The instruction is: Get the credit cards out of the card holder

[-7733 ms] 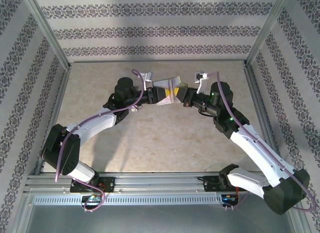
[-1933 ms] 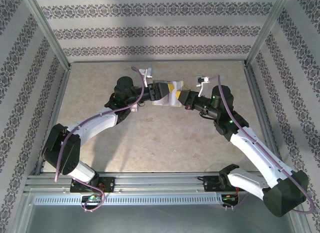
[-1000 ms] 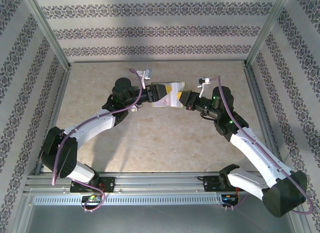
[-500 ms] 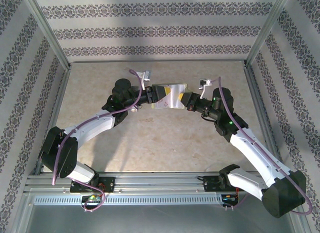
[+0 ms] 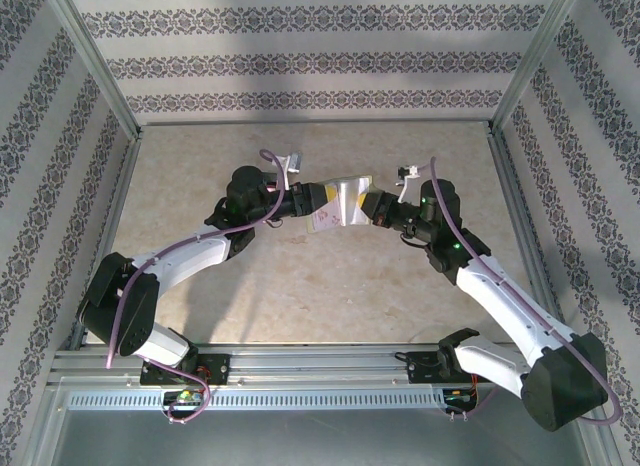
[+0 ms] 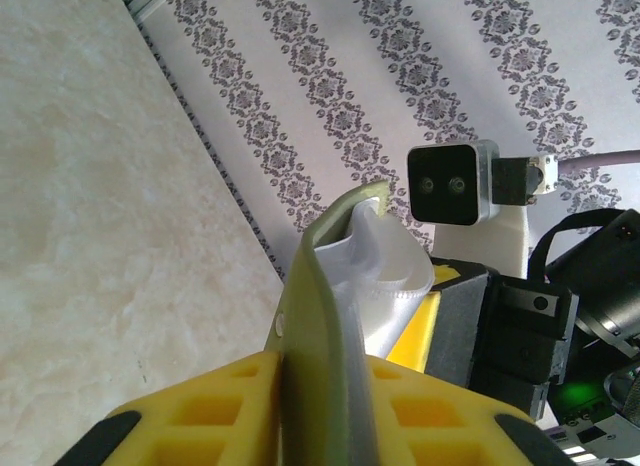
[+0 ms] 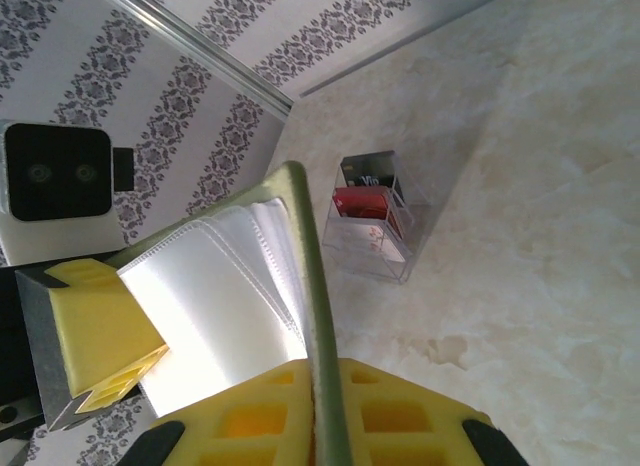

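The card holder point(image 5: 347, 196) hangs above the table between both grippers, its olive-green cover spread and its white plastic sleeves point(image 7: 225, 286) fanned out and blank. My left gripper point(image 5: 312, 196) is shut on one cover edge; in the left wrist view its yellow pads point(image 6: 215, 406) clamp the cover point(image 6: 325, 256) and sleeves. My right gripper point(image 5: 376, 206) is shut on the opposite cover edge point(image 7: 312, 276). The credit cards point(image 7: 365, 201), a red one in the middle, stand in a small clear box point(image 7: 385, 256) on the table below the left arm.
The clear box point(image 5: 325, 223) sits on the beige table left of the holder, beneath the left arm. Metal frame rails point(image 5: 100, 216) and patterned walls enclose the table on three sides. Open tabletop point(image 5: 330, 296) lies between the arms and the near rail.
The left gripper's jaws have closed onto the holder's cover edge. Both grippers and the holder have shifted slightly toward the near side and right.
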Robot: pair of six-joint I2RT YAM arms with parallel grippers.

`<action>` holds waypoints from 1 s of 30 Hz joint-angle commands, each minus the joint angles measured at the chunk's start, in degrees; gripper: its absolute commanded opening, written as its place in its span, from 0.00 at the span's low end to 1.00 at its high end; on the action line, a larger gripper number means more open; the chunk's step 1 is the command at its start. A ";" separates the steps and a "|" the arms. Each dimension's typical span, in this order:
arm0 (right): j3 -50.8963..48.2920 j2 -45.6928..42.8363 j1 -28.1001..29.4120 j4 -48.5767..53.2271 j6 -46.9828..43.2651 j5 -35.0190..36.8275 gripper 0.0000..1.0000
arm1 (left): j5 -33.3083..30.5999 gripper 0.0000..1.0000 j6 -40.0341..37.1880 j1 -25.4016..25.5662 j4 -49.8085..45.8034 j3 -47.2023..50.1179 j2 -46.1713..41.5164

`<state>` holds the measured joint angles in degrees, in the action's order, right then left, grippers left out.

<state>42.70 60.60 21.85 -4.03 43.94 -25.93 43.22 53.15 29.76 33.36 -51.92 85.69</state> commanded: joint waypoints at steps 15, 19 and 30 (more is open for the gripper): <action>-4.62 -1.16 -1.19 14.20 -2.14 16.96 0.53 | -2.91 0.13 -7.13 1.50 2.98 5.76 11.79; -2.78 -1.11 -0.97 22.16 -3.37 21.52 0.53 | -3.29 0.13 -6.24 2.79 10.45 5.97 18.55; 0.88 6.36 4.10 25.71 -2.99 22.53 0.49 | -8.97 0.32 -8.58 4.69 5.41 4.06 24.58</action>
<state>41.95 64.36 24.77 20.23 41.63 -4.45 35.92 47.18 33.95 39.42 -46.50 110.59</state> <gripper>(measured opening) 0.492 0.289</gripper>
